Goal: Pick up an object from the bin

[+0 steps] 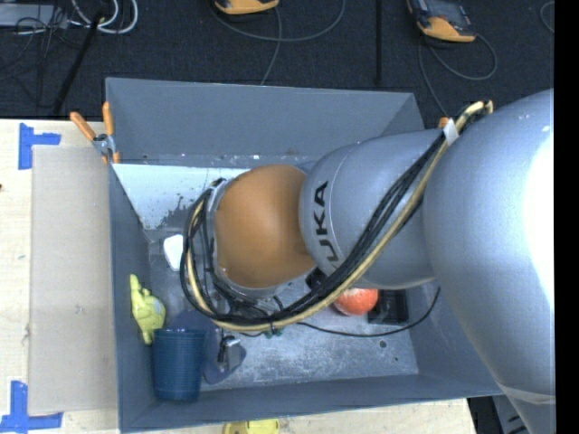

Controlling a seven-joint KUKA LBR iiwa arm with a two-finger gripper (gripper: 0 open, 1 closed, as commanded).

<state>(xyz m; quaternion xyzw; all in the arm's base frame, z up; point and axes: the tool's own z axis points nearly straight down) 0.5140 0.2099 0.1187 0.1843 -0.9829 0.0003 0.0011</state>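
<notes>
Gripper (pixel 228 352) stands low in the bin (pixel 271 125), toward the view's lower-left corner and just beside the blue cup (pixel 176 363). The arm hides the jaws, so I cannot tell how far open they are or whether they have anything. Risk: a close here may clip the cup's rim and tip it, or shove it into the yellow toy (pixel 145 307), since the walls leave little room. The floor is bare scuffed metal and looks slippery.
</notes>
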